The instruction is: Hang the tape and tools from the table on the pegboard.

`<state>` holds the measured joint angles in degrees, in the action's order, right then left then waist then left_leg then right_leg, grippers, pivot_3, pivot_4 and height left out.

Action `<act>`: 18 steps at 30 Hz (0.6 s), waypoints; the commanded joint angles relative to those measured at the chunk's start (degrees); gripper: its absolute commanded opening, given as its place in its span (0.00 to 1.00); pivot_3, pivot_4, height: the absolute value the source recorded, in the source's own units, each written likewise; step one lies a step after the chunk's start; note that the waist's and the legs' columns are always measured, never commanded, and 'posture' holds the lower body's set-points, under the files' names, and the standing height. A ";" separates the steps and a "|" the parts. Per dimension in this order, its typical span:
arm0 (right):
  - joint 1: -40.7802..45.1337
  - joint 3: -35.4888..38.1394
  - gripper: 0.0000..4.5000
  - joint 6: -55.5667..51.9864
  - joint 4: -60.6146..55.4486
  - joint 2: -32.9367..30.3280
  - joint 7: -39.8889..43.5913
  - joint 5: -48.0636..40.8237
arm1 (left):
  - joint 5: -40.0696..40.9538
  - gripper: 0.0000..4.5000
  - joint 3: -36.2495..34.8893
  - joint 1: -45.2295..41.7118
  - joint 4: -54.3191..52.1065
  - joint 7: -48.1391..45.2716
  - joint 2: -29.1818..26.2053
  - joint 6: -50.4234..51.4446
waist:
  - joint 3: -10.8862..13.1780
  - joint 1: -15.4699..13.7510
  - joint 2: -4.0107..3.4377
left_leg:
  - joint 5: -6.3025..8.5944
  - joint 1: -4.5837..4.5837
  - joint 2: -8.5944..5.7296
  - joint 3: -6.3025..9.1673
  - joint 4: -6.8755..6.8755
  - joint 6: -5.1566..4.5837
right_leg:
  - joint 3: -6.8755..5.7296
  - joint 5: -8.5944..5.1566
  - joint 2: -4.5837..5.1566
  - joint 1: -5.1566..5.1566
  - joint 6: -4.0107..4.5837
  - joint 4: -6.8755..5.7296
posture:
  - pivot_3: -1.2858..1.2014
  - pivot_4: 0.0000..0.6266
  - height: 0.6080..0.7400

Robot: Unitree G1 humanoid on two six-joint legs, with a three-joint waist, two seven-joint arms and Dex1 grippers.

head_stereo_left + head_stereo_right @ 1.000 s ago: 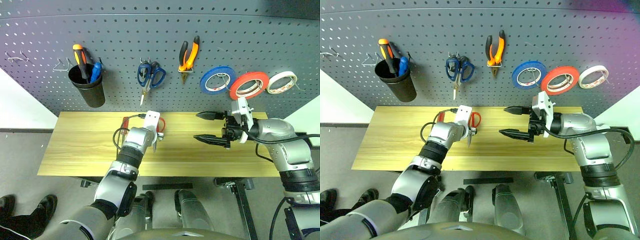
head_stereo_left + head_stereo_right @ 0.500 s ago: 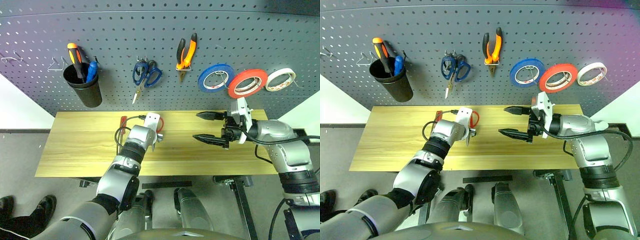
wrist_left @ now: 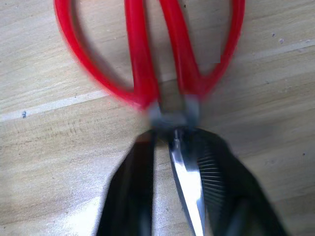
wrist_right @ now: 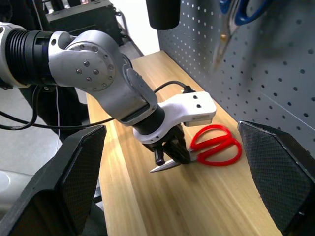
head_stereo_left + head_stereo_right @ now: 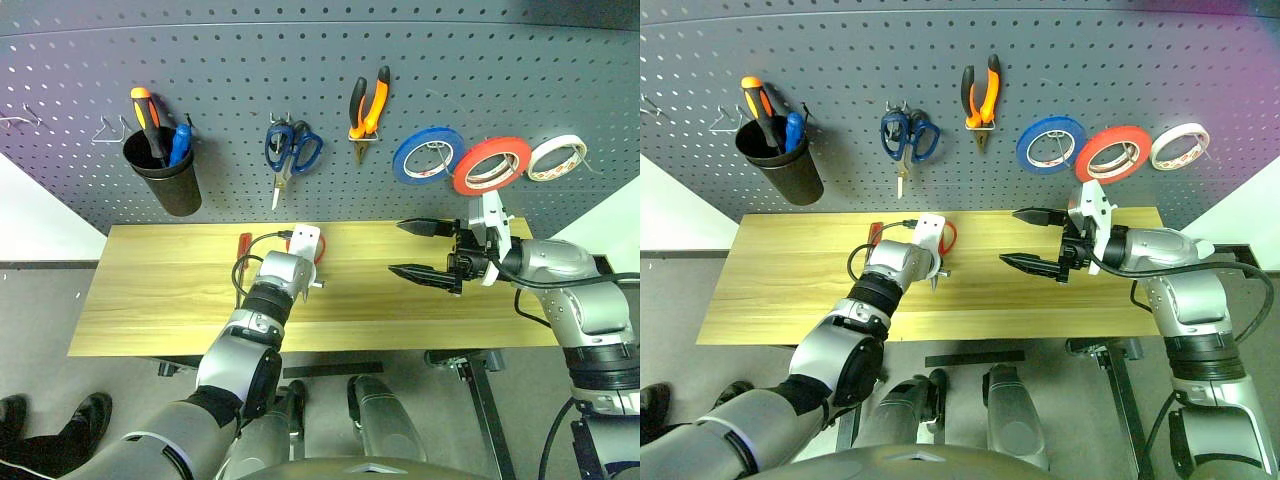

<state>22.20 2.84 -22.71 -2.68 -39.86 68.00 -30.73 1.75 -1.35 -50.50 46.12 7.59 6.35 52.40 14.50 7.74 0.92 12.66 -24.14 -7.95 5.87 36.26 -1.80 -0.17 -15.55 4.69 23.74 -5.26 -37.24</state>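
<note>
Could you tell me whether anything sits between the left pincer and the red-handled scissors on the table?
No. The left pincer is already closing on the steel blades of the red-handled scissors, which lie flat on the table; nothing visible lies between them.

Our left gripper (image 4: 171, 151) sits low on the worktop (image 5: 150, 300), its fingers (image 3: 216, 177) closing on the blades of the red-handled scissors (image 4: 214, 144). Our right gripper (image 5: 420, 250) hangs spread above the worktop's right half. Between them we see bare planks. The red-handled screwdriver (image 5: 242, 245) lies just beside the left wrist, near the pegboard (image 5: 300, 80).
</note>
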 commanded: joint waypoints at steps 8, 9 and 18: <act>0.79 0.84 1.00 0.65 -0.89 -0.02 0.75 -0.57 | -0.46 0.06 0.67 1.56 -0.25 0.12 0.34 2.73 | 0.00 0.10 0.00 | 0.00 0.00 0.00 0.00 0.00 0.00 | 0.00 0.00 0.00 0.00 0.00 0.00 | 0.36 0.48 1.00; 0.92 0.78 1.00 0.78 -0.71 0.09 0.74 -0.45 | -0.33 0.06 0.46 1.58 -0.42 0.19 0.32 2.80 | 0.00 0.11 0.00 | 0.00 0.00 0.00 0.00 0.00 0.00 | 0.00 0.00 0.00 0.00 0.00 0.00 | 0.36 0.48 1.00; 1.98 0.87 1.00 1.40 1.44 0.66 1.34 -0.28 | -2.55 0.06 6.40 6.62 -13.49 -4.06 -1.92 1.81 | 0.02 -0.08 -0.02 | 0.00 -0.01 0.00 0.00 -0.02 0.00 | 0.01 0.00 0.00 0.03 0.00 0.00 | 0.37 0.47 1.00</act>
<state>23.40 2.79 -22.45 -1.14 -39.29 68.90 -30.61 0.49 2.61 -44.81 36.69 4.99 4.97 53.57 14.51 7.66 0.90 12.66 -24.15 -7.95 5.86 36.24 -1.79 -0.16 -15.55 4.69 23.77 -5.26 -37.23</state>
